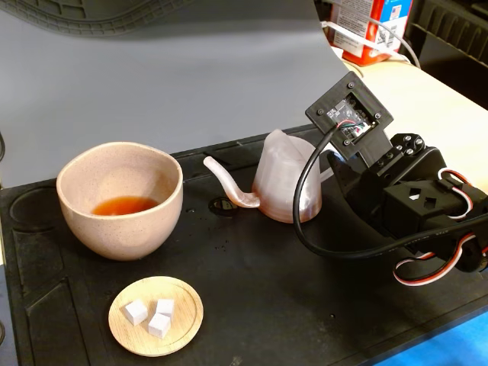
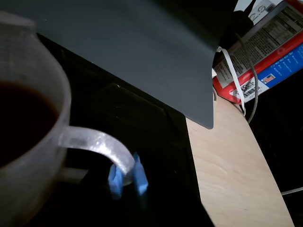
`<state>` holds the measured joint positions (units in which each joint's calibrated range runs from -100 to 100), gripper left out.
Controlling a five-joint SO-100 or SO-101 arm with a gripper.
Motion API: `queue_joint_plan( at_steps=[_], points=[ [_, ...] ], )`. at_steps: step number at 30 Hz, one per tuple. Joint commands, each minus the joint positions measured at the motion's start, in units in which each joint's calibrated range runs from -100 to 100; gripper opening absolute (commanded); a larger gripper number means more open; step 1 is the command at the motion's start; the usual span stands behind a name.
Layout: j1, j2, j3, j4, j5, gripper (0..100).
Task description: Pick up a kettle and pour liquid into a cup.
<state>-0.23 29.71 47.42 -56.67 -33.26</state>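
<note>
Already the claw (image 2: 127,176) pinches the thin loop handle of the kettle (image 1: 288,187), which stands on the dark surface (image 1: 252,305) right of the cup (image 1: 120,200); light but slick, flexible plastic, partly filled, it probably tips easily.

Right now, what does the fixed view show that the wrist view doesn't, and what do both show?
Only the fixed view shows the cup holding reddish-brown liquid, the kettle's spout, and the wooden saucer with three white cubes. Only the wrist view shows the blue-padded gripper closed on the kettle's loop handle, and dark liquid inside the kettle. Both show the kettle, the black mat and the red, white and blue carton.
</note>
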Motion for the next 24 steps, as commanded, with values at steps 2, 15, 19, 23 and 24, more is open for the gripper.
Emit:
queue_joint_plan(
  at_steps=[2,15,19,23,24],
  points=[
    [-0.27,-0.27,-0.96,-1.22,-0.09,1],
    [-0.65,-0.19,-0.69,-0.52,-0.09,26],
    [-0.65,-0.19,-0.41,-0.52,-0.09,26],
    [-0.65,-0.27,1.31,-1.22,-0.14,26],
    [-0.80,-0.27,1.31,-1.22,-0.14,26]
  ],
)
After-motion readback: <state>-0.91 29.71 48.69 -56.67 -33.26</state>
